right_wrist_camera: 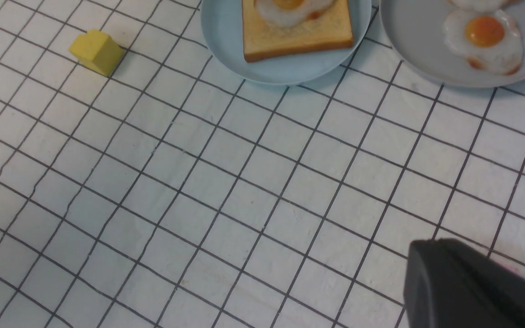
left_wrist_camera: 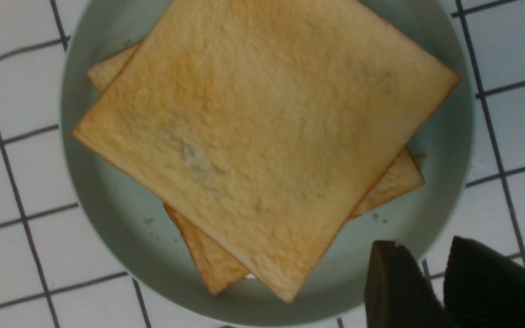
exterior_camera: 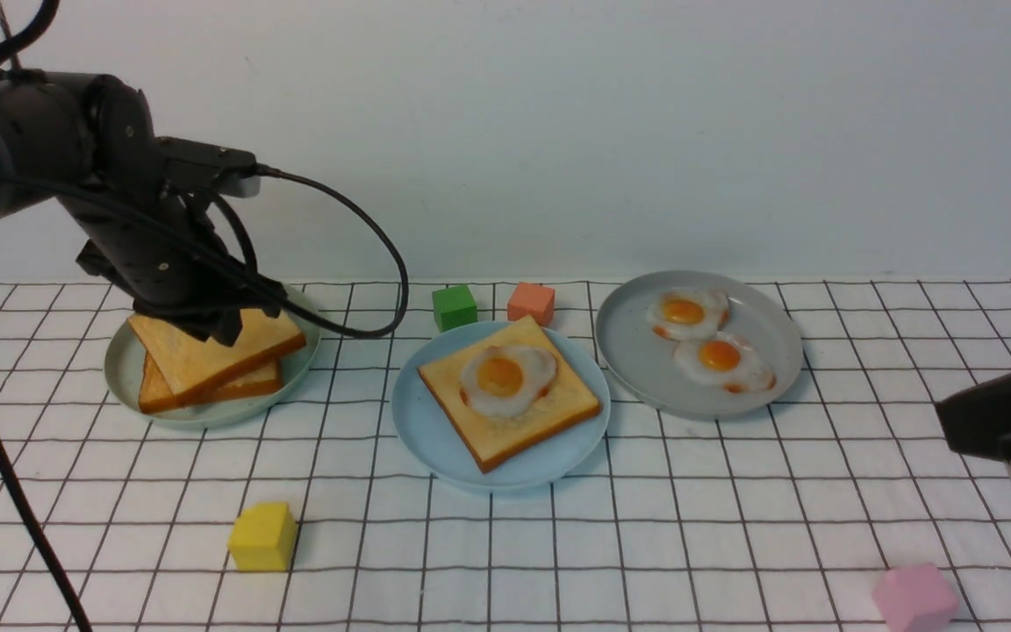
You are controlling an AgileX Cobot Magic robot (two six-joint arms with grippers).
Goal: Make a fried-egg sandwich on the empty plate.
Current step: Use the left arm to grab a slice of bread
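The light blue plate sits mid-table and holds one toast slice with a fried egg lying on top, uncovered. No closed fried-egg sandwich is in view. At the left, two stacked toast slices rest on a pale green plate. My left gripper hovers over the stack on that plate, its jaws slightly open with only cloth showing between them. My right gripper hangs shut and empty above the cloth at the far right.
A grey plate to the right of the blue one carries two loose fried eggs. Blocks lie about: green and orange behind the blue plate, yellow front left, pink front right.
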